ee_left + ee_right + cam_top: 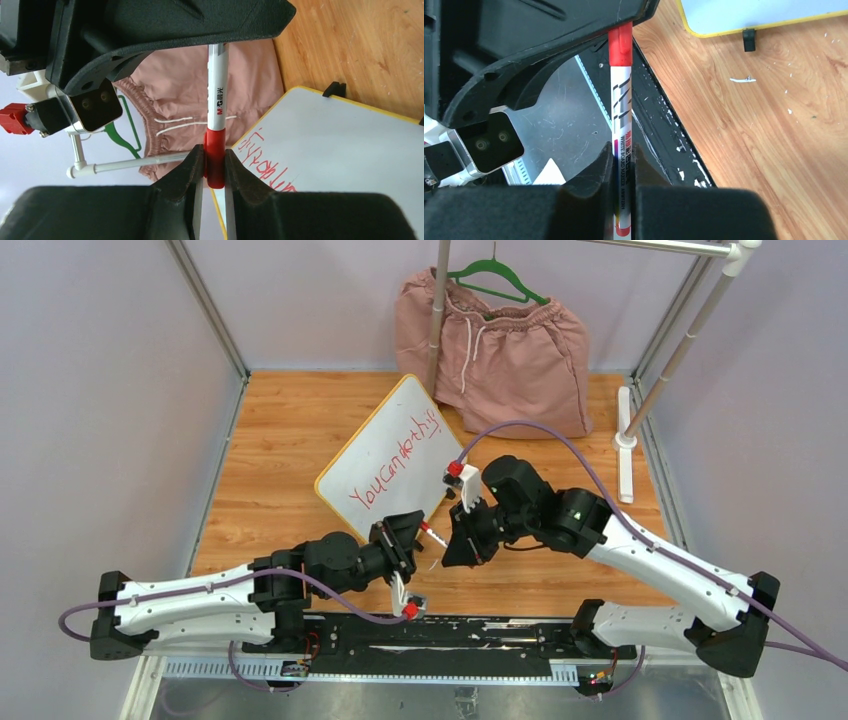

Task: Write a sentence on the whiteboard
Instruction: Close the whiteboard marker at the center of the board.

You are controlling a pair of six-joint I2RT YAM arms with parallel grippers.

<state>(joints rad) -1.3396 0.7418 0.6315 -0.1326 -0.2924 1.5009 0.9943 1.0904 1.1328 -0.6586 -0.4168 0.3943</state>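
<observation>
One marker (434, 534) was held at two places beside the whiteboard (385, 440).
The left hand (214, 165) clenched a red end; the right hand (622, 165) clenched its white barrel.

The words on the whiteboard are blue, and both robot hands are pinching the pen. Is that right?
Not quite. The words on the whiteboard are red, not blue, as the top external view shows. The left gripper and the right gripper are both pinching the pen.
</observation>
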